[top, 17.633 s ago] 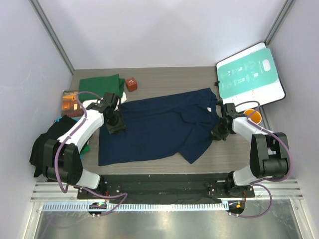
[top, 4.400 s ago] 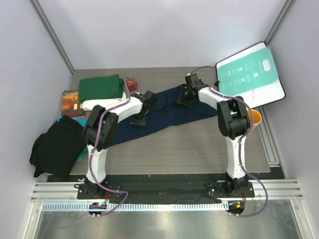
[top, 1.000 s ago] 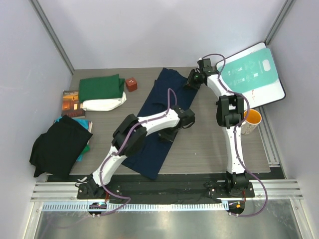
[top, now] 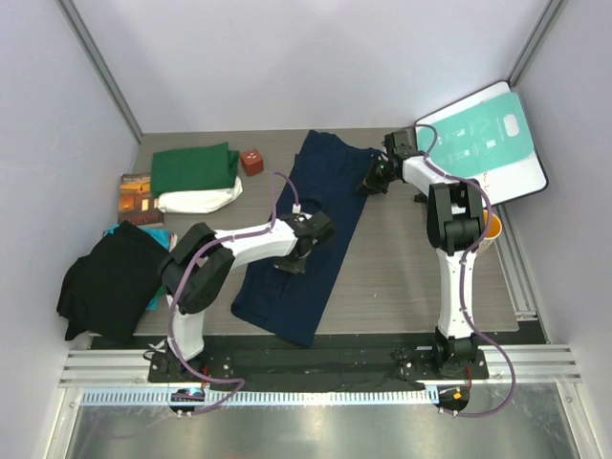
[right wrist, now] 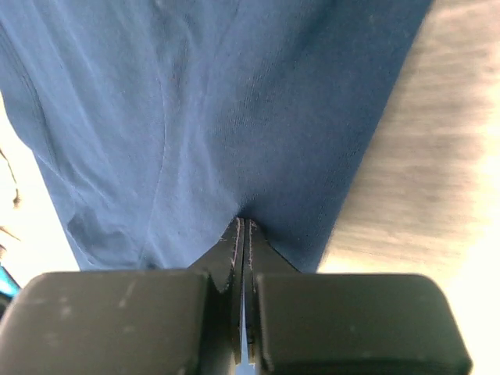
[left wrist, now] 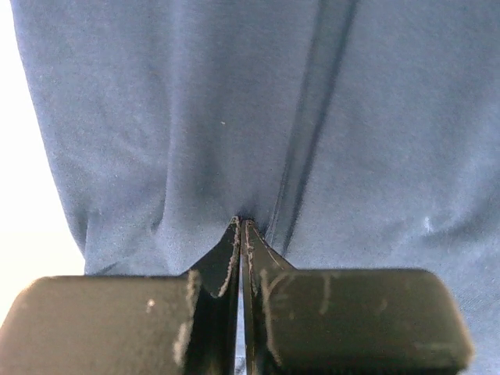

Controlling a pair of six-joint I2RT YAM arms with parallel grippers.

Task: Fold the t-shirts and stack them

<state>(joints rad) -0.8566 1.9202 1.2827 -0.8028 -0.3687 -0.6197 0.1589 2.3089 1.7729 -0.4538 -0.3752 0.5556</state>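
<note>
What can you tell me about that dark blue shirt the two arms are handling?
The navy t-shirt is soft, matte cloth, folded into a long narrow band lying slantwise on the table. The left gripper pinches a fold near its middle; the right gripper pinches its far right edge. Faint creases run lengthwise.

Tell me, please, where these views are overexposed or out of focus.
Left wrist: the strip left of the navy t-shirt is blown out to white. Right wrist: the table is washed out and blurred, and the left margin is overexposed too. Top external: evenly lit and sharp.
</note>
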